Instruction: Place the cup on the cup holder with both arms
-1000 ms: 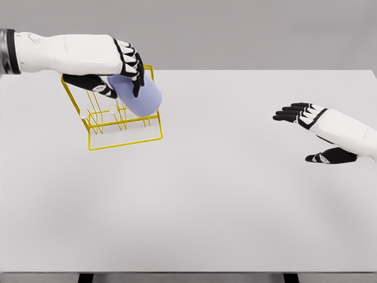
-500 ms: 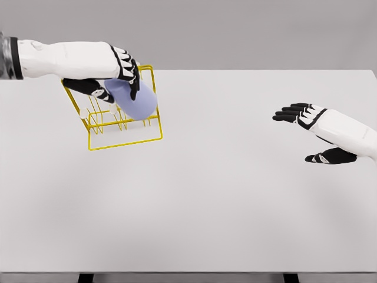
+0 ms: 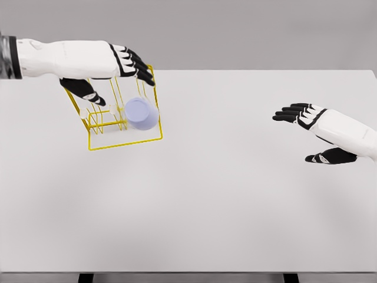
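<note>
Left hand (image 3: 112,68) has let go: fingers now spread flat over the top of the cup holder (image 3: 118,115), thumb angled down behind the wires, nothing in the grasp. Half a second ago those same fingers were wrapped around the cup; a second ago too, with the cup tilted and held higher.

Cup (image 3: 141,113) now sits inside the yellow wire holder, at its right side, just below my fingertips and clear of them. Its round pale-blue face points toward my head camera. Whether it is seated on a peg I cannot tell; the cup hides that spot.

Holder has not shifted on the table (image 3: 235,194); same place at the far left.

Right hand (image 3: 312,132) is unchanged across all three moments: hovering well apart at the right edge, fingers extended and relaxed, thumb below, holding nothing.

Count: one cup, one holder, two hands, one white table. Several short pegs show in the holder; exact number unclear.
</note>
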{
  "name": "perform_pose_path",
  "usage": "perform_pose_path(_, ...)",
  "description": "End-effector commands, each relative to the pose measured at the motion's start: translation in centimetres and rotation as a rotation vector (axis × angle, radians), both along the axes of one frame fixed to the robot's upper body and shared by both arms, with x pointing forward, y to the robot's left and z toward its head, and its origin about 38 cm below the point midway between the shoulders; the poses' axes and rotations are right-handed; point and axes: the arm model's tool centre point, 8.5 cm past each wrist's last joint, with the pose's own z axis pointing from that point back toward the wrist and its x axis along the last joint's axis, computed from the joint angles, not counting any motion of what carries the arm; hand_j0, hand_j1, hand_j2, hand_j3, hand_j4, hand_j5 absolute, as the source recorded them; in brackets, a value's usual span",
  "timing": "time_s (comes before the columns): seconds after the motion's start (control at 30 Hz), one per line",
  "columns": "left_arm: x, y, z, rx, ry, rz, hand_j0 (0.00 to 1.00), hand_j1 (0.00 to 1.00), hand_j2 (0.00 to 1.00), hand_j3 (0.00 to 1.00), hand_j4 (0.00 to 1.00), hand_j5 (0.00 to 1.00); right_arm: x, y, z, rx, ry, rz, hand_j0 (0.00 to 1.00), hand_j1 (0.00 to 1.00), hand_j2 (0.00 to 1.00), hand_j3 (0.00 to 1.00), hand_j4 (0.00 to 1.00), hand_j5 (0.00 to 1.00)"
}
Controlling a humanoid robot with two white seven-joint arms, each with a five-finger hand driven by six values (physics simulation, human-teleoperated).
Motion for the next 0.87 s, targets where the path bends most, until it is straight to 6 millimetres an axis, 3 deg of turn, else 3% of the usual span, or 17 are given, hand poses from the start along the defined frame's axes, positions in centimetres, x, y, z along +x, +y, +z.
perform_pose_path(0.0, -1.3, -0.8, 1.8, -0.042, -0.027, -0.046, 0.99, 0.99, 0.99, 0.99, 0.99, 0.99, 0.0, 0.0, 0.1, 0.008, 0.002, -0.001, 1.0, 1.0, 1.0, 1.0, 1.0, 1.0)
perform_pose_path(0.13, -4.8, 0.9, 4.0, -0.17, 0.068, -0.094, 0.99, 0.99, 0.99, 0.99, 0.99, 0.99, 0.0, 0.0, 0.1, 0.006, 0.002, -0.001, 1.0, 1.0, 1.0, 1.0, 1.0, 1.0)
perform_pose_path(0.27, -5.6, 3.5, 4.9, -0.306, 0.183, -0.062, 1.0, 1.0, 1.0, 1.0, 1.0, 1.0, 0.0, 0.0, 0.1, 0.006, 0.002, -0.001, 1.0, 1.0, 1.0, 1.0, 1.0, 1.0)
perform_pose_path(0.53, -6.8, 4.9, -2.5, -0.547, 0.56, -0.024, 1.0, 1.0, 1.0, 1.0, 1.0, 1.0, 0.0, 0.0, 0.1, 0.008, 0.002, -0.001, 1.0, 1.0, 1.0, 1.0, 1.0, 1.0)
perform_pose_path(0.83, -8.1, 5.7, -6.9, -0.539, 0.672, 0.033, 1.0, 1.0, 1.0, 1.0, 1.0, 1.0, 0.0, 0.0, 0.1, 0.008, 0.002, -0.001, 1.0, 1.0, 1.0, 1.0, 1.0, 1.0)
